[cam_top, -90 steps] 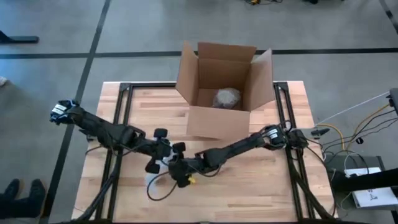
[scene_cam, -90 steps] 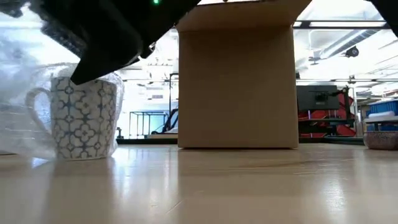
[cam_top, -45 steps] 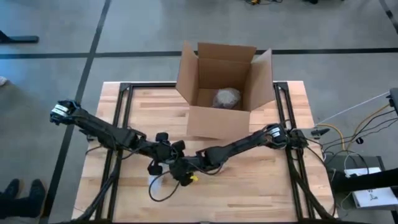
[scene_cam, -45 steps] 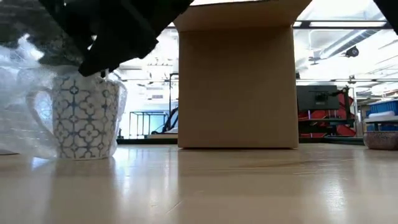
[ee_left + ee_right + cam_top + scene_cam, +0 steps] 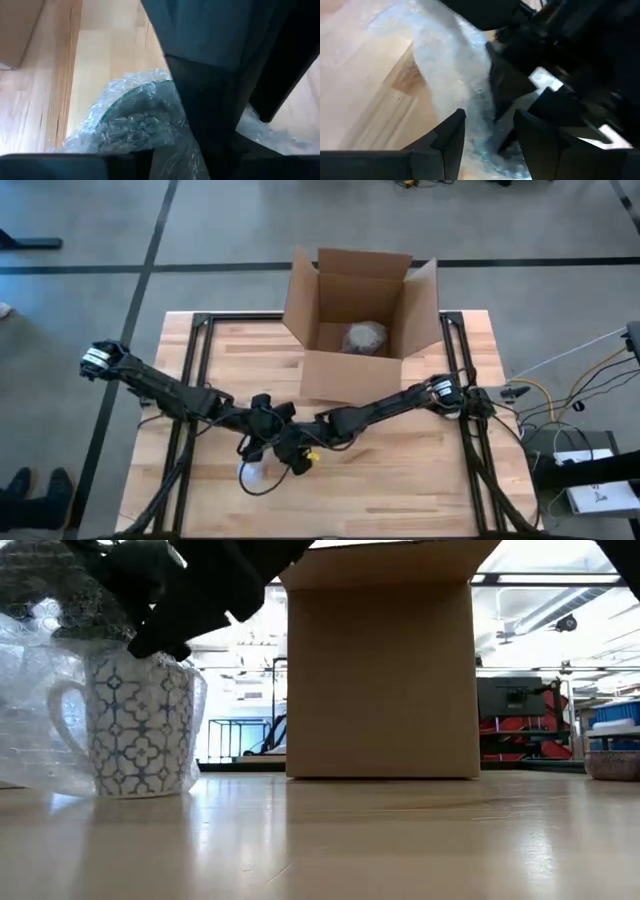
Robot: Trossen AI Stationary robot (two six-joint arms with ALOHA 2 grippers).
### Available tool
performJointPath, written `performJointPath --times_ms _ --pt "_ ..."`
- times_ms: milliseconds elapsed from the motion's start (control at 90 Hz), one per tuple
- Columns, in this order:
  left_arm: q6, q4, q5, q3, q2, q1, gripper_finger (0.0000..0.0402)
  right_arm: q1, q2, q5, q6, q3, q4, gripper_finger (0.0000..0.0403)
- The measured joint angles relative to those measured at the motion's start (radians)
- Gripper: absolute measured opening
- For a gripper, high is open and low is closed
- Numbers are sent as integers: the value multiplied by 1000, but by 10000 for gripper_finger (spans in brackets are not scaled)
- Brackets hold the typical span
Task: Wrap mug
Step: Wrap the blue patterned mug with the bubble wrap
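The patterned mug [image 5: 137, 725] stands upright on the wooden table [image 5: 420, 480], near its front edge, at 7 o'clock from the cardboard box [image 5: 358, 330]. Bubble wrap [image 5: 35, 730] drapes around it. I see the right gripper [image 5: 487, 132] spread open over the wrap. The left gripper [image 5: 262, 430] is just above the mug; I cannot tell its finger state.
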Motion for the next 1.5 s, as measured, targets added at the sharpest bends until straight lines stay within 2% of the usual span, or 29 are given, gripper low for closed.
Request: performJointPath --times_ms 111,311,689,989,1356,1500 --pt "0 -2 4 4 0 0 143 0 -4 -31 8 15 0 164" --pt "2 -17 17 19 2 2 146 -14 -4 -200 96 14 -7 169" --pt "-26 -5 -6 21 2 18 148 -19 -3 -194 104 -11 -15 170" --pt "-47 4 -11 13 -16 18 171 -5 -6 -193 24 -13 -45 167" --pt "1 26 -32 -3 -14 17 164 0 -7 -191 -8 10 -72 141" --pt "20 9 -28 12 -13 17 182 -11 -10 -165 -20 12 -98 144"
